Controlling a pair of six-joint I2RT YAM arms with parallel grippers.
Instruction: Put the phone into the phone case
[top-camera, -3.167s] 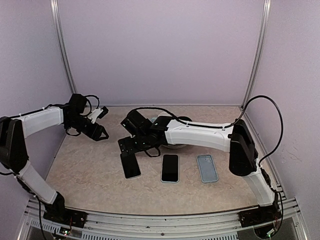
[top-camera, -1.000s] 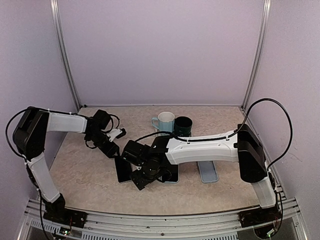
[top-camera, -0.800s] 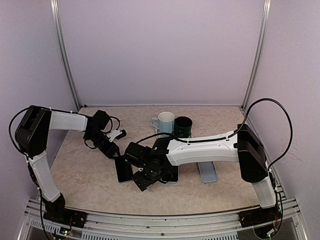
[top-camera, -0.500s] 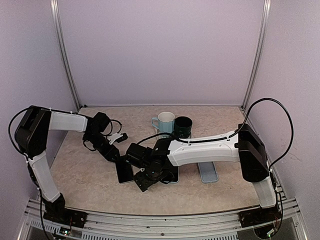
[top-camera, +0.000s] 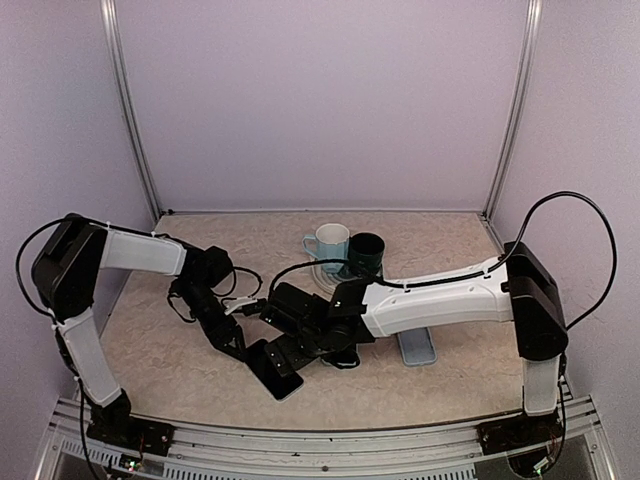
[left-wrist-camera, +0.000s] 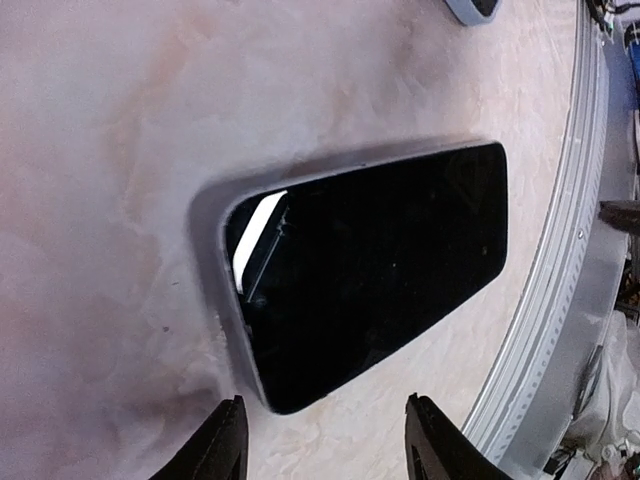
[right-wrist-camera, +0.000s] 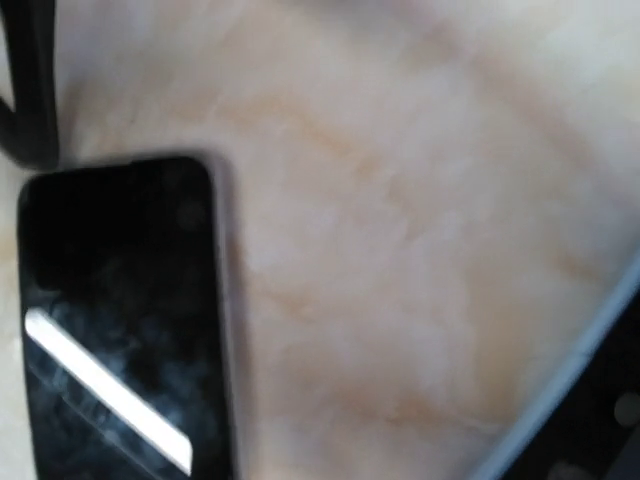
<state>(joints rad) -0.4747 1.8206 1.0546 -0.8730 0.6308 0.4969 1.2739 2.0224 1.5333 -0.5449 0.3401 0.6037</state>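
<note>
- Black phone (top-camera: 275, 370) flat on the marbled surface (top-camera: 160, 370), screen up, lying askew near the front edge.
- Well apart from the pale grey-blue case (top-camera: 415, 345), which lies flat to the right, partly under the right arm.
- Half-open left pincer (left-wrist-camera: 325, 452), nothing held, fingertips just short of one phone corner.
- Low beside the phone, right pincer (top-camera: 295, 345); fingers outside its own blurred camera view, cannot tell how wide.
- At the back, blue mug (top-camera: 328, 243) just beside dark mug (top-camera: 367, 250).
</note>
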